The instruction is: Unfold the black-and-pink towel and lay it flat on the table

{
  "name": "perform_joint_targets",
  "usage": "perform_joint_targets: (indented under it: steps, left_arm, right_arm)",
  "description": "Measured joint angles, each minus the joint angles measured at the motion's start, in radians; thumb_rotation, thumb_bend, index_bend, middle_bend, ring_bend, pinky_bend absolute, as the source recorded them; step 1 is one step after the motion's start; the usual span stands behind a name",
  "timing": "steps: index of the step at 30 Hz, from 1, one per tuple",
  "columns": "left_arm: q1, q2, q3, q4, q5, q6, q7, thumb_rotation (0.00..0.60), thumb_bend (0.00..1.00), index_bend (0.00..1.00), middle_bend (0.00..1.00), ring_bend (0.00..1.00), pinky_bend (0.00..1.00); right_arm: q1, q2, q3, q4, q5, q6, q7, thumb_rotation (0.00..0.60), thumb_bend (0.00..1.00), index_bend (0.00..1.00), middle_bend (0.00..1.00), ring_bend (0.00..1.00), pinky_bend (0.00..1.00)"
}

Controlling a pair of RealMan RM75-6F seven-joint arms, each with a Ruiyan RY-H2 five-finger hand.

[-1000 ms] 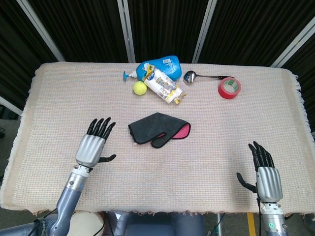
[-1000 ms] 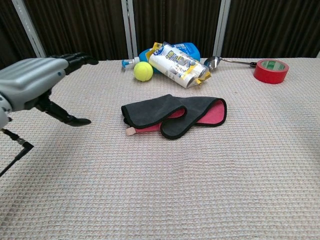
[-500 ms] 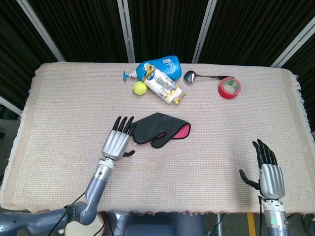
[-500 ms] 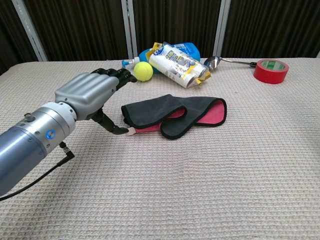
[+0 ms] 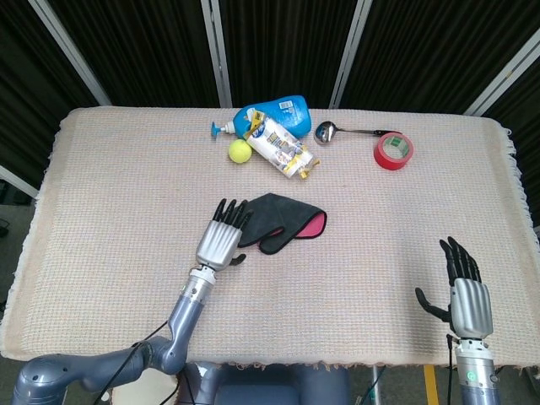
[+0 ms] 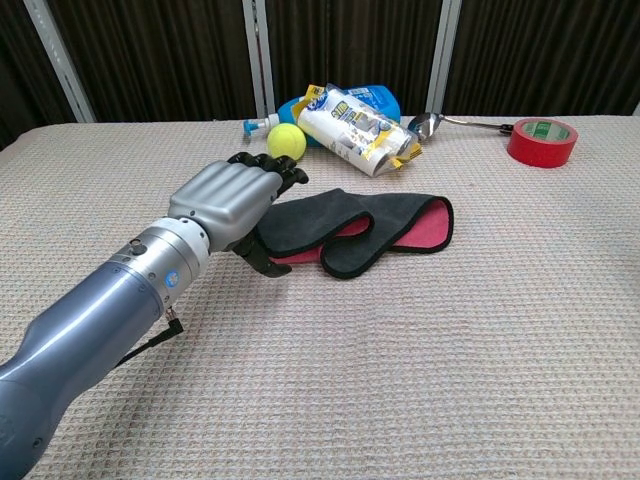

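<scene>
The folded towel point(image 5: 283, 222) point(image 6: 370, 225), dark grey outside with pink lining showing at its right fold, lies in the middle of the table. My left hand point(image 5: 221, 243) point(image 6: 232, 200) is over the towel's left end, fingers stretched forward and apart, thumb down at the towel's near-left corner. Whether it touches the cloth I cannot tell. My right hand point(image 5: 465, 296) hovers open near the table's front right edge, far from the towel, and shows only in the head view.
At the back stand a blue bottle point(image 5: 274, 113), a printed pouch point(image 5: 282, 148) point(image 6: 355, 130), a yellow-green ball point(image 5: 240, 151) point(image 6: 286, 142), a spoon point(image 5: 336, 131) and a red tape roll point(image 5: 393, 150) point(image 6: 541, 141). A woven beige cloth point(image 5: 110, 194) covers the table.
My left hand has swept right from the open table to the towel's left end. My right hand has drifted slightly toward the right edge. The towel has not moved.
</scene>
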Motion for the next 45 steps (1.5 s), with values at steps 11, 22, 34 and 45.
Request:
perform_joint_targets:
  steps: [11,22,34,45]
  left_arm:
    - [-0.051,-0.049,-0.001,0.104,-0.015,-0.015,-0.007,0.600,0.13,0.11,0.02,0.00,0.01]
    - [-0.097,-0.078,-0.022,0.177,-0.023,-0.012,-0.042,0.600,0.16,0.11,0.03,0.00,0.01]
    - [-0.127,-0.076,-0.037,0.191,-0.018,0.005,-0.079,0.600,0.22,0.12,0.04,0.00,0.01]
    - [-0.126,-0.069,-0.024,0.218,-0.031,-0.005,-0.105,0.600,0.24,0.16,0.05,0.00,0.01]
  right_arm:
    - [0.000,-0.002,0.008,0.008,0.011,-0.003,0.006,0.600,0.31,0.00,0.00,0.00,0.09]
    - [0.000,-0.005,0.013,0.013,0.020,-0.006,0.007,0.600,0.31,0.00,0.00,0.00,0.09]
    - [0.002,-0.010,0.016,0.022,0.031,-0.017,0.006,0.600,0.31,0.00,0.00,0.00,0.09]
    - [0.003,-0.014,0.014,0.027,0.035,-0.025,0.004,0.600,0.31,0.00,0.00,0.00,0.09]
